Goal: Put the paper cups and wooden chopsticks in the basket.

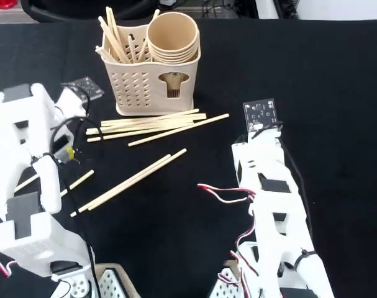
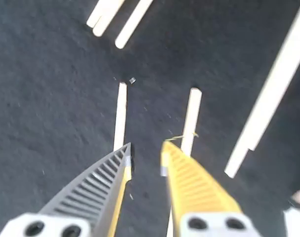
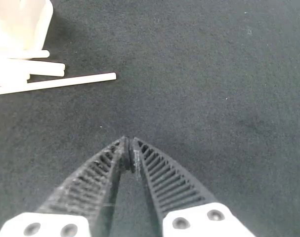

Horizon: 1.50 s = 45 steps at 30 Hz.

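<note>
Where the chopsticks lie scattered, the tabletop is matte black.

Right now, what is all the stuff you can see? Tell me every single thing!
table: one, covered in black cloth, under everything.
basket: one, cream, far middle of the table.
paper cups: one nested stack, tan, in the basket's right compartment.
standing chopsticks: several, pale wood, leaning in the basket's left compartment.
loose chopsticks: many, pale wood, lying in front of the basket and beside the left arm.
left gripper: one, grey and yellow, open, above two chopsticks.
right gripper: one, black, shut, above bare cloth.
</note>
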{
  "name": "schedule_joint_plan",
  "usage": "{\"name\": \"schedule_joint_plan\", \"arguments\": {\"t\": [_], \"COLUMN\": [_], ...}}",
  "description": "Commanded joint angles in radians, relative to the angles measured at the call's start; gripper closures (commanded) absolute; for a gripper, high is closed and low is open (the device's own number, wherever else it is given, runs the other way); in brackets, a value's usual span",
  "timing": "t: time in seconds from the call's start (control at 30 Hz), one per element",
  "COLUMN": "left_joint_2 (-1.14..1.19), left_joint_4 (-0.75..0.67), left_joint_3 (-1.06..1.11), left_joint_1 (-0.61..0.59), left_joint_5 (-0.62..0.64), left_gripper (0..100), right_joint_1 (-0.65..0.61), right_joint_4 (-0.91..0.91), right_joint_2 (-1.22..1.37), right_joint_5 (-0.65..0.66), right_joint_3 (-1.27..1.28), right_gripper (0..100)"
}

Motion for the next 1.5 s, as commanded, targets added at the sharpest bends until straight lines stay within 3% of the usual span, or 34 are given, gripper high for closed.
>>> {"name": "schedule_joint_plan", "arguments": {"t": [0.0,0.3,0.5,0.9,1.17,1.47], "left_joint_2": [0.002,0.052,0.08,0.084,0.173,0.327], "left_joint_4": [0.068,0.066,0.121,0.063,-0.037,-0.1], "left_joint_3": [-0.079,-0.117,-0.162,-0.159,-0.07,-0.145], "left_joint_1": [0.01,-0.012,-0.051,-0.114,-0.064,-0.064], "left_joint_5": [-0.011,-0.025,-0.241,-0.439,-0.436,-0.397], "left_gripper": [85,84,84,84,84,84], "right_joint_1": [0.005,0.005,0.009,0.006,0.006,0.005], "right_joint_4": [-0.015,-0.02,-0.021,-0.021,-0.021,-0.021], "right_joint_2": [-0.019,-0.019,-0.019,-0.019,-0.019,-0.019], "right_joint_5": [0.009,0.009,0.009,0.009,0.009,0.009], "right_joint_3": [-0.002,0.01,0.013,0.013,0.013,0.012], "right_gripper": [98.5,98.5,98.5,98.5,98.5,98.5]}}
